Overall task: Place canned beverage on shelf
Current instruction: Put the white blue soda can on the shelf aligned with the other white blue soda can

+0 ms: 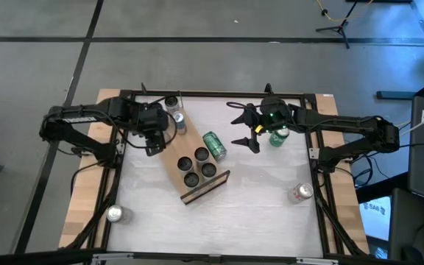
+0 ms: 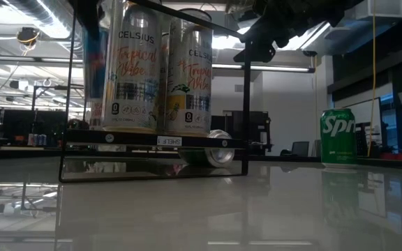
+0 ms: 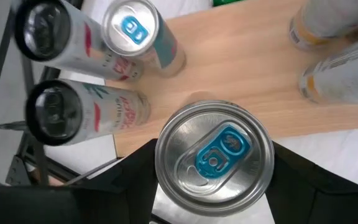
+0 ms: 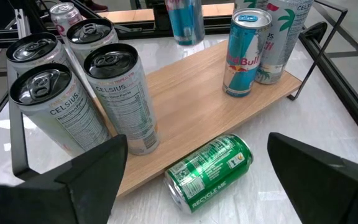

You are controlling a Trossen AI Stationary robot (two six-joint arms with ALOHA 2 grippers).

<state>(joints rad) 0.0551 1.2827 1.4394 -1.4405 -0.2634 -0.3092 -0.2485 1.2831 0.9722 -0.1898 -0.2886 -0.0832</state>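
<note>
The shelf (image 1: 169, 151) is a light-wood board lying slantwise at mid-table, also seen as the shelf (image 3: 241, 74) and the shelf (image 4: 197, 87). Several upright cans stand on it at both ends. My left gripper (image 1: 154, 140) is over its far left end, shut on a silver can with a blue tab (image 3: 215, 155). A green can (image 4: 210, 171) lies on its side on the table beside the board. My right gripper (image 4: 197, 180) hovers open well above and a little to the right of that green can, touching nothing. My left gripper pinches the silver can's side wall just below its top rim (image 3: 166, 177) between its two fingers (image 3: 126, 186), one on each side. The fingers come from above, pointing steeply down. The can is upright; it is held up clear of the board.
An upright green can (image 1: 278, 137) stands under my right arm. One loose can (image 1: 300, 193) is near the table's right edge and another (image 1: 115, 214) at the near left corner. A black frame (image 1: 219, 94) rims the table. Bare board shows between the two groups of cans.
</note>
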